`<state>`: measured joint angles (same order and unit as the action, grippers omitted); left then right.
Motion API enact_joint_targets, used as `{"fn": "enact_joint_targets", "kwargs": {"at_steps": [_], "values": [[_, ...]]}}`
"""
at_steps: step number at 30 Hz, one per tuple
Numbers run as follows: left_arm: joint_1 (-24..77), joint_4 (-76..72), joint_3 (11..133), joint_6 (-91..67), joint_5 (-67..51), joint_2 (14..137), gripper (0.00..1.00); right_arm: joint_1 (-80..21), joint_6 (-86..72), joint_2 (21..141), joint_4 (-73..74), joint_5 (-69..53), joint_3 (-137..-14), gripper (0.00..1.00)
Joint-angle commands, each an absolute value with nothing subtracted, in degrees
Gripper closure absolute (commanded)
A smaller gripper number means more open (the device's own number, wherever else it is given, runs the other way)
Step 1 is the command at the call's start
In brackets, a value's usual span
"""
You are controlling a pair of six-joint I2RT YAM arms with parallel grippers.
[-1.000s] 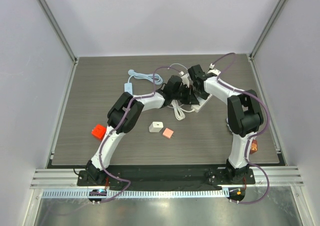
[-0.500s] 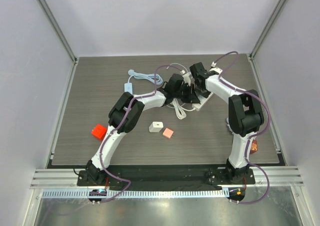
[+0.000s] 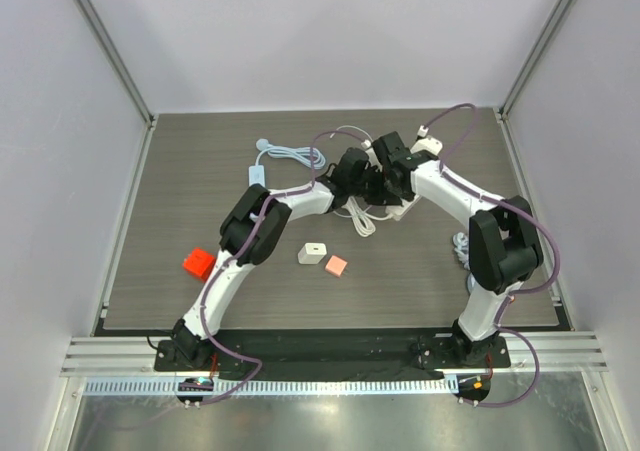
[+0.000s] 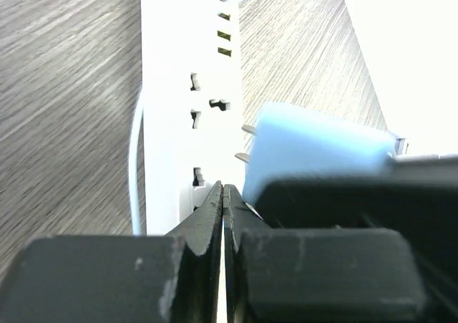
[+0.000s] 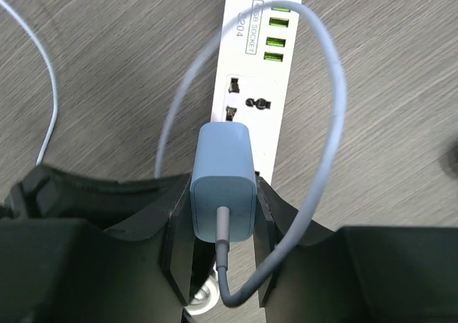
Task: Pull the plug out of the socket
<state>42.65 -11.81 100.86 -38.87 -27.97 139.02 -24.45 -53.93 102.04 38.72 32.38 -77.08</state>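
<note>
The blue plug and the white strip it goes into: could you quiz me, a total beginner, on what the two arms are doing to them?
1. True or false: the right gripper is closed on the blue plug.
2. The left gripper, closed, has its tips down on which thing?
A. the white power strip
B. a red block
C. a loose cable
3. Fill in: the right wrist view shows ___ green ports at the far end of the strip.

Key: 1 true; 2 A; 3 four.
</note>
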Motion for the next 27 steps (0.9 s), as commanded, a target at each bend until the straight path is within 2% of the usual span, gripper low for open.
{"fn": "enact_joint_targets", "kwargs": {"at_steps": [1, 9, 12, 15, 17, 18, 24, 27], "values": [[42.7, -6.4, 100.5, -37.2, -24.3, 142.8, 0.99, -28.3, -54.7, 99.8, 37.4, 34.6, -75.0, 0.99], [42.4, -7.6, 98.4, -37.0, -25.7, 139.9, 0.97, -24.5, -52.2, 95.7, 37.4, 35.1, -74.4, 0.99], [41.6, -9.2, 95.3, -36.3, -27.9, 136.1, 0.84, -23.7, -49.1, 94.0, 37.4, 34.8, -74.8, 0.99], [40.4, -12.7, 91.0, -36.1, -30.9, 130.8, 0.63, -23.4, -46.7, 91.8, 37.2, 34.4, -74.4, 0.99], [39.9, -14.7, 86.7, -35.3, -32.1, 127.9, 0.56, -23.4, -45.6, 90.6, 36.9, 33.8, -73.7, 0.99], [39.7, -16.5, 84.9, -34.9, -31.9, 126.1, 0.49, -23.4, -45.0, 89.3, 36.7, 33.7, -73.4, 0.99], [37.6, -24.2, 73.3, -32.4, -29.5, 113.9, 0.34, -23.8, -42.3, 84.6, 35.9, 31.1, -73.2, 0.99], [35.8, -27.2, 69.5, -33.0, -29.4, 110.6, 0.32, -24.0, -41.6, 81.4, 36.5, 30.9, -74.4, 0.99]]}}
